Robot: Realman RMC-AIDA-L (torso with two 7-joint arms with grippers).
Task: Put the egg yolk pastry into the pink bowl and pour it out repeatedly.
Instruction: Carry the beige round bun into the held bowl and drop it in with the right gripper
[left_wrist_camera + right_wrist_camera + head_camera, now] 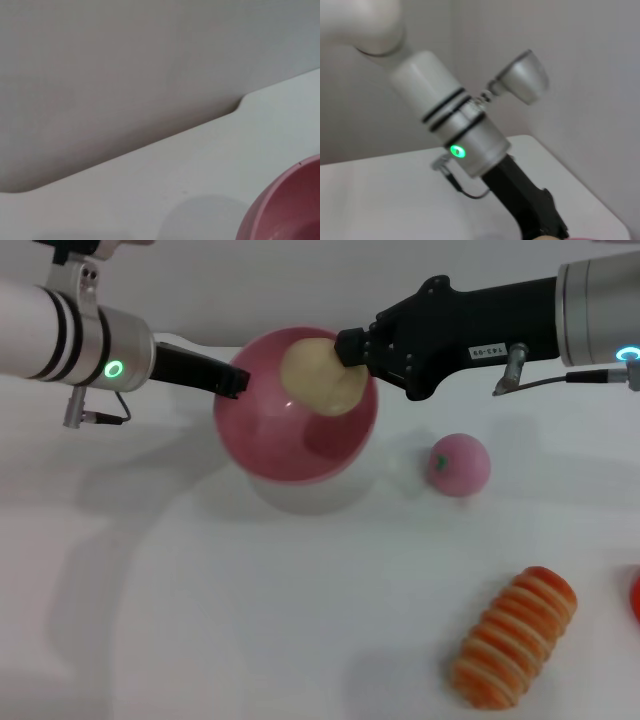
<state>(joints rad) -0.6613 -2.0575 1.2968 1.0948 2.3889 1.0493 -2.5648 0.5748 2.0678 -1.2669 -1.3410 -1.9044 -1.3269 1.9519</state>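
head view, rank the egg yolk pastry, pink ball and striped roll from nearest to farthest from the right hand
1. Egg yolk pastry: at the right hand, over the pink bowl.
2. Pink ball: on the table, to the bowl's right.
3. Striped roll: nearest the camera, at the right.

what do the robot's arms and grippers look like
Both arms are glossy white tubes ending in a silver metal cuff with black rings and a glowing ring light, green on the left arm and blue on the right. Each carries a matte black, angular gripper: the left gripper is slim and tapered, the right gripper bulkier, with a small white label printed in black. A thin grey cable with a metal plug loops beneath each cuff.
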